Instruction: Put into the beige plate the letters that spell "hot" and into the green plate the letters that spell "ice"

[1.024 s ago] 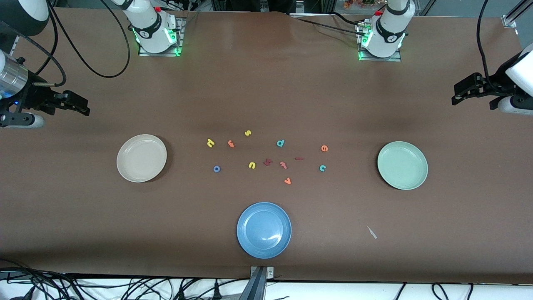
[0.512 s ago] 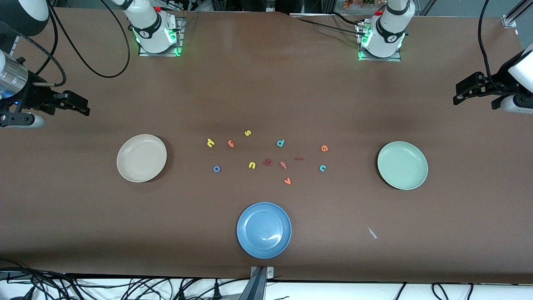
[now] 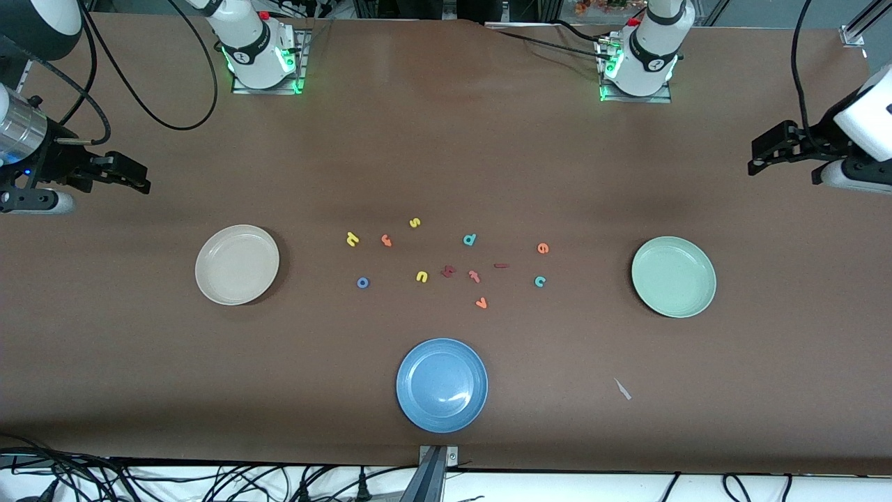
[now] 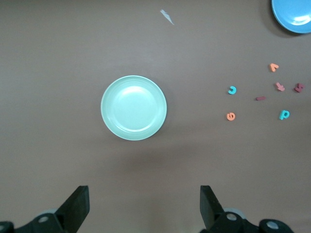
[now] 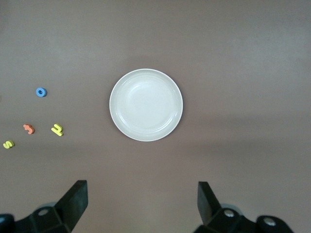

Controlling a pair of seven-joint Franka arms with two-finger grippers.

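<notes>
Left claw [image 3: 759,159] up in the air over the bench [image 3: 446,139] at the left arm's end, fingers spread wide, nothing between them. Right claw [image 3: 136,178] likewise wide and empty over the right arm's end; the right arm waits, the left has begun to move.

Letters lie loose mid-bench, all apart from one another. For "hot": yellow "h" [image 3: 352,239] and orange "t" [image 3: 386,240] side by side, blue "o" [image 3: 362,282] nearer the front camera than both; all three toward the beige plate [image 3: 237,264], which is empty. For "ice": dark red "i" [image 3: 500,265], teal "c" [image 3: 539,281], orange "e" [image 3: 543,247], toward the green plate [image 3: 673,276], also empty.

Distractors between the two groups: yellow "s" [image 3: 414,222], yellow "u" [image 3: 421,277], teal "d" [image 3: 470,240], chunky dark red letter [image 3: 447,271], pinkish-red hooked letter [image 3: 474,276], orange "v" [image 3: 481,302]. Blue plate [image 3: 442,384] nearest the front camera.

Judgement: the letters look like foam, so light, soft and flat; probably easy to nudge aside. Pinch across a stroke from straight above: "o" across its ring wall, "i" across its narrow width.
</notes>
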